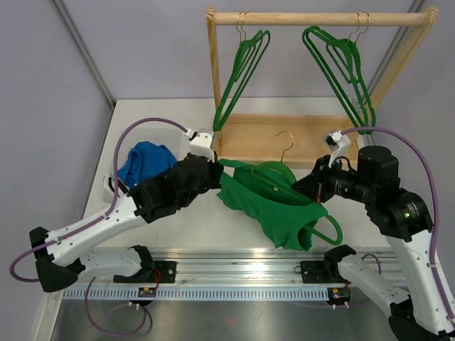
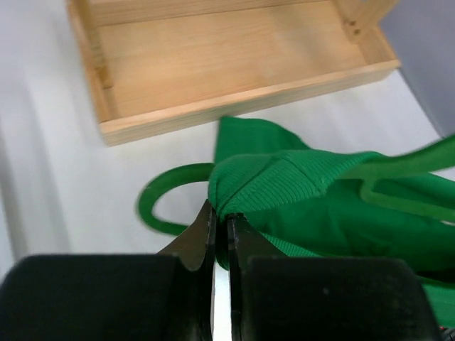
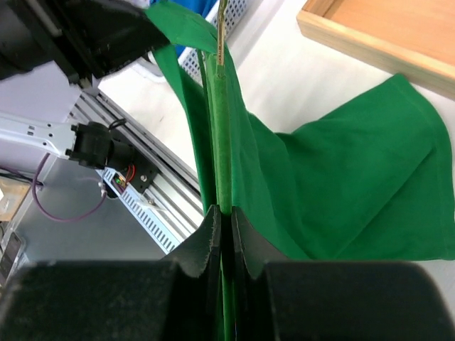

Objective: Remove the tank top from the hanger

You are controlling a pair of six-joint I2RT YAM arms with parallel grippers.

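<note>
Tank top (image 2: 298, 185) clamped by left pincer (image 2: 221, 226); wrist view reveals right pincer (image 3: 226, 222) clamping hanger (image 3: 221, 128)

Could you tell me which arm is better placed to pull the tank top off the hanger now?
Left: the left claw pinches the top at its ribbed edge, while the right claw clamps the hanger.

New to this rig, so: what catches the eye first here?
A green tank top on its hanger is held mid-table, the left gripper shut on its ribbed edge, the right gripper on the hanger. Behind stands a wooden rack of green hangers; a blue cloth sits in a basket at left.
</note>
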